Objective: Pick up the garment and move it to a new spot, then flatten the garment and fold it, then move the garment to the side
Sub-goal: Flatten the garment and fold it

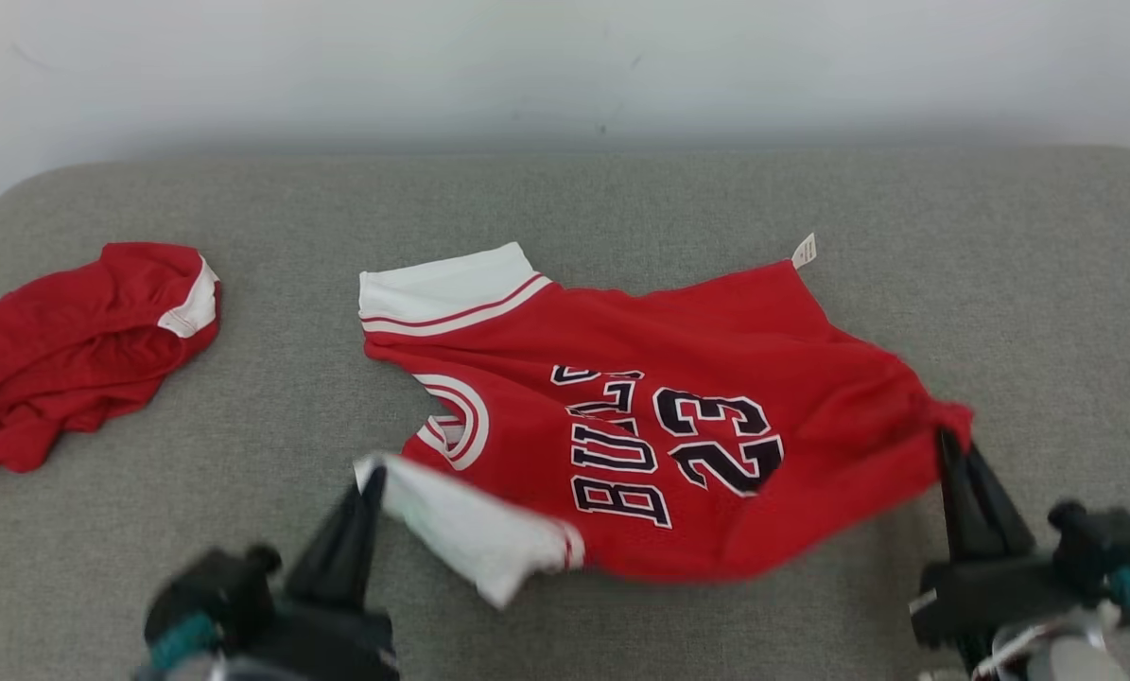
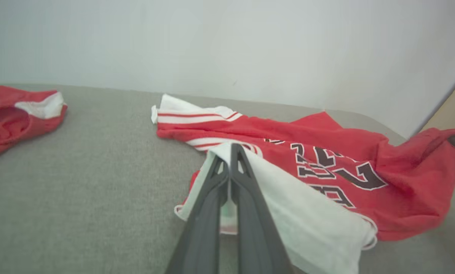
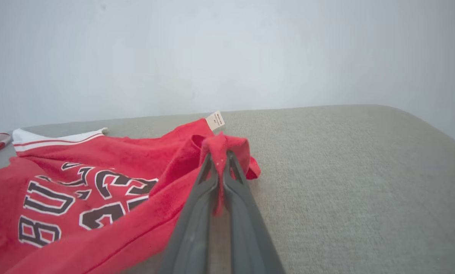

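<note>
A red basketball jersey (image 1: 678, 416) with white sleeve bands and dark "BULLS 23" lettering lies spread across the grey cushioned surface (image 1: 565, 208). My left gripper (image 1: 373, 478) is shut on its near white sleeve band (image 2: 288, 213), lifting that edge off the surface. My right gripper (image 1: 947, 440) is shut on the red hem corner (image 3: 223, 146) at the jersey's right end, which is bunched around the fingertips. A small white tag (image 1: 804, 251) sticks out at the far hem. In the left wrist view the closed fingers (image 2: 231, 152) pinch the white band.
A second red garment (image 1: 73, 350) with a white band lies crumpled at the left of the surface. A pale wall (image 1: 565, 66) rises behind the far edge. Bare grey surface stretches to the right of the jersey (image 3: 364, 171) and between the two garments.
</note>
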Available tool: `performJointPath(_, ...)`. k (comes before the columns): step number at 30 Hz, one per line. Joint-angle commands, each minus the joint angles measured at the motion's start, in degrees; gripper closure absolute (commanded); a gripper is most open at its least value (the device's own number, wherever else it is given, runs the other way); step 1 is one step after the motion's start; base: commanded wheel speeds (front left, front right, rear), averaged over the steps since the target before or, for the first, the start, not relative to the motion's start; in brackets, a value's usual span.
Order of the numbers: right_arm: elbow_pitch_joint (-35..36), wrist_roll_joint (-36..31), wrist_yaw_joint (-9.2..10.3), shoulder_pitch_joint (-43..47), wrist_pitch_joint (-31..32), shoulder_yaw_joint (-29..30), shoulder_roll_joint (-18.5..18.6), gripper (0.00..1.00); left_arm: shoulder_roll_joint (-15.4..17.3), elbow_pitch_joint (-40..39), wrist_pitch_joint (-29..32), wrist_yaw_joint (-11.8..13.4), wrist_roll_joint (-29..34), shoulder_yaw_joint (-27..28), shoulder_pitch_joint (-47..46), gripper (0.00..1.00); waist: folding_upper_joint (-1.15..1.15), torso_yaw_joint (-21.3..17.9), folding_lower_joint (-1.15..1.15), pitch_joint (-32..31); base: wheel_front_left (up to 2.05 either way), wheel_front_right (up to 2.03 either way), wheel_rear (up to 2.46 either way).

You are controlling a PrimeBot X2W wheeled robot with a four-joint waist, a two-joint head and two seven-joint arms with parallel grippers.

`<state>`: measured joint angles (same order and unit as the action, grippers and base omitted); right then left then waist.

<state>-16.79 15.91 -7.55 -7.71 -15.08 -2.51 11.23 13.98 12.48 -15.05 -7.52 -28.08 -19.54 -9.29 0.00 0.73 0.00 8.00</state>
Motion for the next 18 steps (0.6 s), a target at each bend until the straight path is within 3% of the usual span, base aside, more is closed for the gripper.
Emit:
performJointPath(1, 0.64, 0.67, 0.13, -2.19, 0.19, -0.51, 0.54, 1.0, 0.91, -0.76, -0.18, 0.1, 0.04, 0.0, -2.69, 1.0, 0.0, -0.46, 0.0, 0.93, 0.0, 0.0, 0.0)
performJointPath(6, -0.04, 4.24, 0.13, -19.18, 4.12, -4.24, 2.22, 1.0, 7.47, -3.15, 4.83, 0.1, -2.99, -2.51, -22.16, 1.0, 0.0, -2.79, 0.0, 7.67, 0.0, 0.0, 0.0)
performJointPath(10, -2.72, 7.14, 0.13, -34.11, 7.55, -5.2, 1.21, 1.0, 11.61, -1.83, 9.79, 0.11, -6.46, -2.5, -38.17, 1.0, 0.0, -4.67, 0.0, 14.99, 0.0, 0.0, 0.0)
performJointPath(16, -8.42, 9.65, 0.13, -56.67, 12.08, -5.63, 1.03, 1.0, 12.73, 5.02, 15.19, 0.1, -11.59, -0.24, -62.23, 1.0, 0.0, -6.83, 0.0, 24.46, 0.0, 0.0, 0.0)
performJointPath(18, -10.74, 10.89, 0.13, -63.21, 12.82, -5.13, 0.97, 1.0, 13.11, 7.83, 16.37, 0.1, -10.24, -1.67, -69.36, 1.0, 0.0, -7.34, 0.0, 26.63, 0.0, 0.0, 0.0)
